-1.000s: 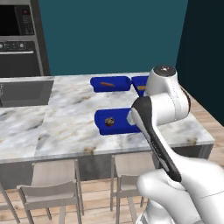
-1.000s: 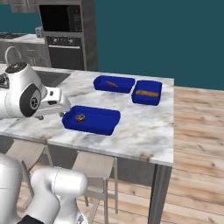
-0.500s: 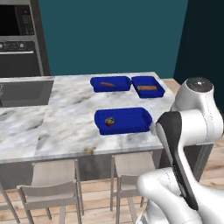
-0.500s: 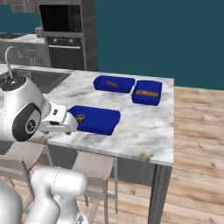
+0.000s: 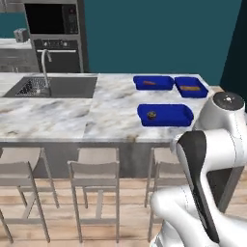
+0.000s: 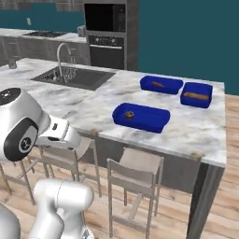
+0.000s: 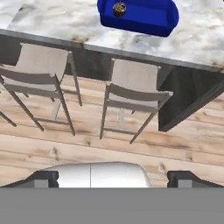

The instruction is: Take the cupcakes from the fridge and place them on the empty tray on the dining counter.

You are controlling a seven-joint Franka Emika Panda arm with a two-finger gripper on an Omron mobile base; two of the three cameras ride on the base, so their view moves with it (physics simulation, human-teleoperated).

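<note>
A: Left base view first. The tray (image 5: 165, 115) lies on the dining counter (image 5: 96, 108), near its front edge, with one cupcake (image 5: 151, 115) sitting in its left end. Behind it are two more blue trays: the tray with a reddish stick (image 5: 153, 83) and the smaller squarish tray (image 5: 192, 87).

B: So a later cupcake could end up in one of those by mistake; they look much alike.

A: That is my worry. The task speaks of cupcakes, and I judge only one is delivered here.

B: Right base view?

A: Same layout from the other side: the cupcake (image 6: 129, 115) is towards the sink end of the tray (image 6: 141, 117), and the sink (image 6: 74, 77) is well apart from it. The arm's folded bulk is low at the left, over a stool (image 6: 135, 170).

B: A swing from there could clip the stools or the counter edge.

A: Yes, that clearance looks tight to me.

B: Hand view?

A: The gripper (image 7: 116, 178) points down at the wooden floor, its fingertips (image 7: 43, 178) spread far apart with nothing between them. The tray (image 7: 140, 16) with its cupcake (image 7: 119, 8) sits at the top, above the stools (image 7: 131, 94).

B: Empty jaws, then, so nothing can be dropped right now.
</note>
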